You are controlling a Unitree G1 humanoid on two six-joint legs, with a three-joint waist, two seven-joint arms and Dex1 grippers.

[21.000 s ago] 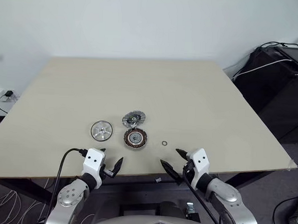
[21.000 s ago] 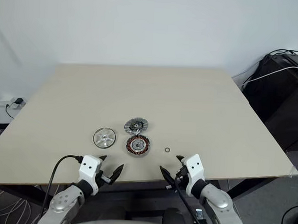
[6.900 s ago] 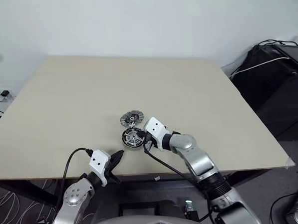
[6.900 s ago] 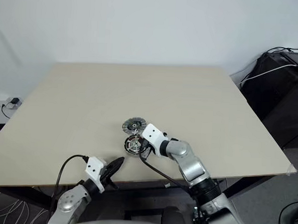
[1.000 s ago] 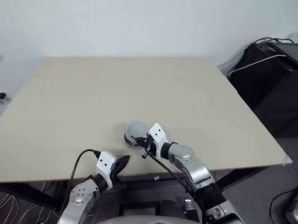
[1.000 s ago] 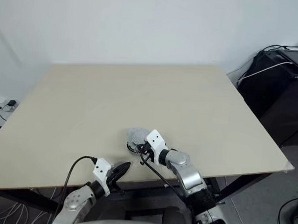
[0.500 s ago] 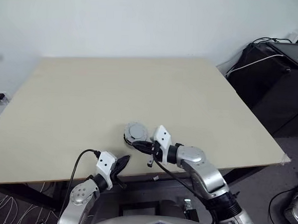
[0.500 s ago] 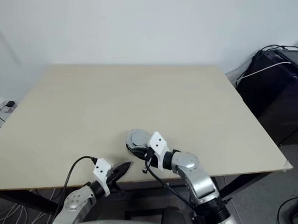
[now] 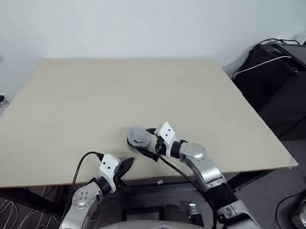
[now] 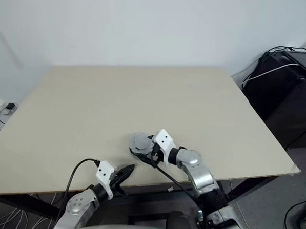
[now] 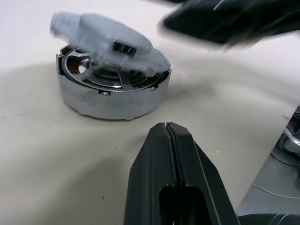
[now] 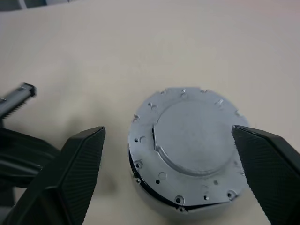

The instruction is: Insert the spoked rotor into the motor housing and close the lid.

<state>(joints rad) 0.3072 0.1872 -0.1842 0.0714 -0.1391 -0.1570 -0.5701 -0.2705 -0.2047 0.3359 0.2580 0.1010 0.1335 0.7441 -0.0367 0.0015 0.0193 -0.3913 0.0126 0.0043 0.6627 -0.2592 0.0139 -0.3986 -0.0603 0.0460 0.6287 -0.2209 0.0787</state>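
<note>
The motor housing stands near the table's front edge, with the spoked rotor point(image 11: 112, 93) seated in it; copper windings show between the spokes. The grey lid point(image 12: 190, 140) lies on top, slightly askew, with a dark gap at one side. My right gripper point(image 9: 148, 143) is open wide, one finger point(image 12: 75, 173) on each side of the stack and neither touching it. My left gripper point(image 9: 124, 166) is shut on nothing, a short way in front of the stack at the table edge; its closed fingertips point(image 11: 166, 133) point at the stack's silver wall.
The pale wooden table point(image 9: 93, 85) stretches bare to the back and both sides. A black cabinet point(image 9: 285, 85) with cables stands off the table's right side. A black cable runs from my left wrist below the front edge.
My right gripper has gone from shut to wide open and let go of the lid, which now rests on the stack. The left arm has moved a little and shut its gripper.
</note>
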